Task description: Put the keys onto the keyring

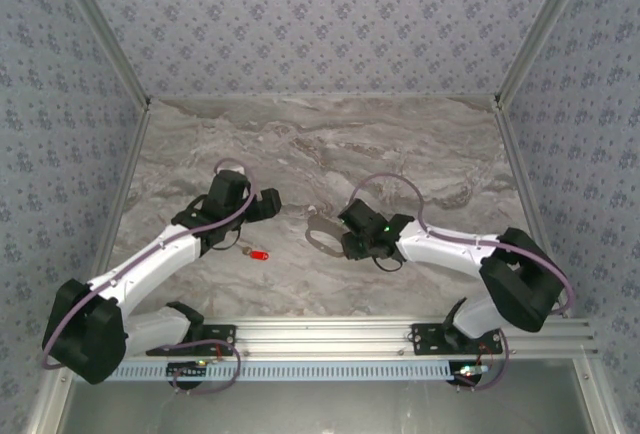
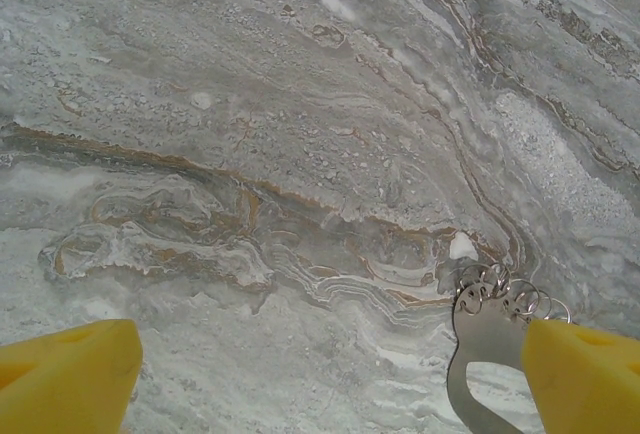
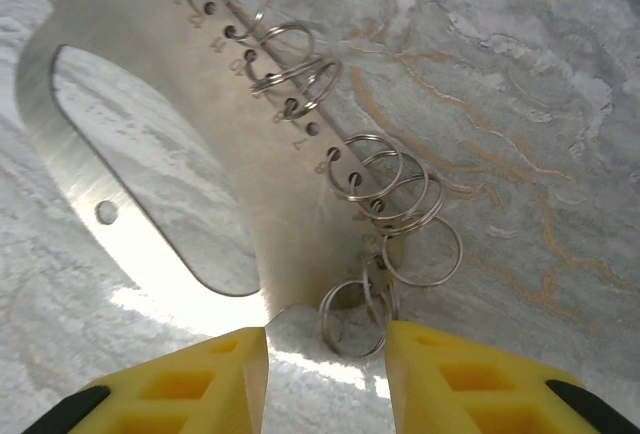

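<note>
At the near end of the keyring (image 3: 270, 194), my right claw (image 3: 325, 354) straddles a split ring (image 3: 322, 314); I cannot tell whether it grips. Left claw (image 2: 325, 384): wide open, empty.

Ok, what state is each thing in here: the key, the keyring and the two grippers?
Key: lying loose on the table, apart from the keyring, not held.
Keyring: flat on the table, no key on it.
Left gripper: wide open, empty.
Right gripper: jaws partly apart around the keyring's end; grip unclear.
</note>
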You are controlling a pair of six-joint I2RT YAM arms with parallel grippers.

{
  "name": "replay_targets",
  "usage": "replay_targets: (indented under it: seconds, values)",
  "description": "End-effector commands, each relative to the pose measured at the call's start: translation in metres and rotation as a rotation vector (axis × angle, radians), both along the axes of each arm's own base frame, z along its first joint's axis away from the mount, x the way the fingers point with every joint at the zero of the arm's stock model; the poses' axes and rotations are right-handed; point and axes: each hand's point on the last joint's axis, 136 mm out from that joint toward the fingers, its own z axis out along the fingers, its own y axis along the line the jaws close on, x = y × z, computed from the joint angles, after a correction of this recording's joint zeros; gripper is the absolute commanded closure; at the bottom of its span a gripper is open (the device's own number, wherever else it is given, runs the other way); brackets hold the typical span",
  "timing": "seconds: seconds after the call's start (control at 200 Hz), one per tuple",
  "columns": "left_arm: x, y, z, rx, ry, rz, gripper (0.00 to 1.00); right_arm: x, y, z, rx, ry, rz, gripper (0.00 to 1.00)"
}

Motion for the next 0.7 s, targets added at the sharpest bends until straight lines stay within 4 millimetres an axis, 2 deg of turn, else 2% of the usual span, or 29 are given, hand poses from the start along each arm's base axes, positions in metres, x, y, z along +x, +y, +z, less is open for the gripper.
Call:
replay_targets:
  seconds: [0.0, 0.395, 0.694]
  values:
    - [-0.002, -0.003, 0.007, -0.033, -0.023, -0.001, 0.02, -0.004, -0.001, 0.007, -0.022, -0.014, 0.014, 0.62]
    - [-0.002, -0.003, 0.007, -0.038, -0.024, 0.004, 0.02, -0.005, 0.009, -0.009, -0.034, 0.035, 0.044, 0.64]
    - [-0.002, -0.002, 0.006, -0.035, -0.024, 0.004, 0.02, 0.001, 0.004, -0.016, -0.049, 0.042, 0.029, 0.65]
